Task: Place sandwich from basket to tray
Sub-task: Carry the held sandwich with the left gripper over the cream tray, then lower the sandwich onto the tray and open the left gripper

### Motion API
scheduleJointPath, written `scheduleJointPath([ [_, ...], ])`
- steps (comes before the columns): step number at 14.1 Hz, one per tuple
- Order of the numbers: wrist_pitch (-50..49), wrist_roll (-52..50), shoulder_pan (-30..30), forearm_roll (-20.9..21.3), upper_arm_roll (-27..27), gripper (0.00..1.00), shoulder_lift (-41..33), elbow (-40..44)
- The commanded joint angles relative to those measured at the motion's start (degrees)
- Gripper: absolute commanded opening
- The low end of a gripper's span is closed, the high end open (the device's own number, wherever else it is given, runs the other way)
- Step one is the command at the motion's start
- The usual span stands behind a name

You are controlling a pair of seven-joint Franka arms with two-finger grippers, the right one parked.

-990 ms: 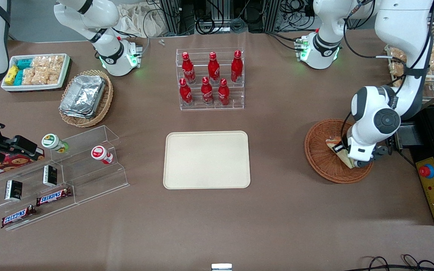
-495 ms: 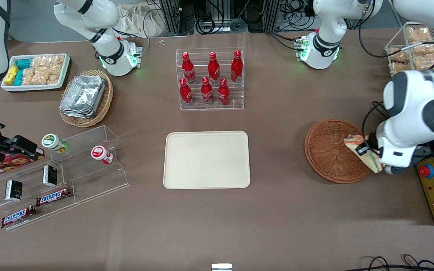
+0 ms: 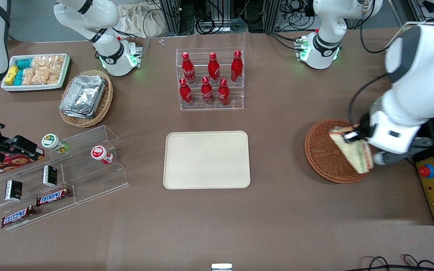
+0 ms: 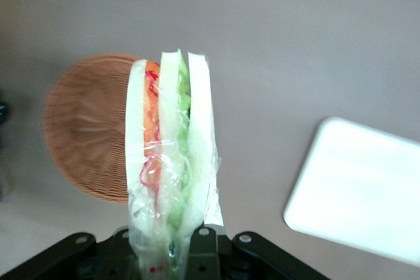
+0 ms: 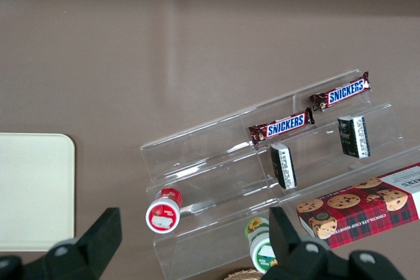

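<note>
Sandwich [image 3: 353,151] lifted clear of the basket [image 3: 324,158].
Gripper [image 3: 352,136] was clamped on it above the basket; tray [image 3: 206,159] not yet reached.

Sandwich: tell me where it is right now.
The sandwich hangs in the gripper, lifted above the basket at the working arm's end of the table.

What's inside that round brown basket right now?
Nothing that shows: the basket looks bare inside. The sandwich hangs above it, held in the tool. The sandwich and arm cover the basket's part toward the working arm's end, so that part cannot be checked.
</note>
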Motion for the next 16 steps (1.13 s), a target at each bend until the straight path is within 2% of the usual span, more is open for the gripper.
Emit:
scheduleJointPath([
  [1, 1.1, -0.1, -0.2, 0.3, -7.5, 0.00, 9.1, 7.5],
  [3, 3.7, -1.0, -3.4, 0.9, -8.1, 0.00, 13.0, 8.6],
  [6, 8.7, -8.3, -10.0, 7.5, -8.1, 0.00, 19.1, 8.5],
  [7, 10.7, -9.9, -11.4, 8.0, -8.1, 0.00, 20.9, 8.5],
  [12, 15.1, -9.9, -15.4, 8.1, -8.3, 0.00, 29.8, 7.8],
  [16, 19.0, -10.0, -17.8, 8.2, -8.2, 0.00, 33.1, 7.7],
])
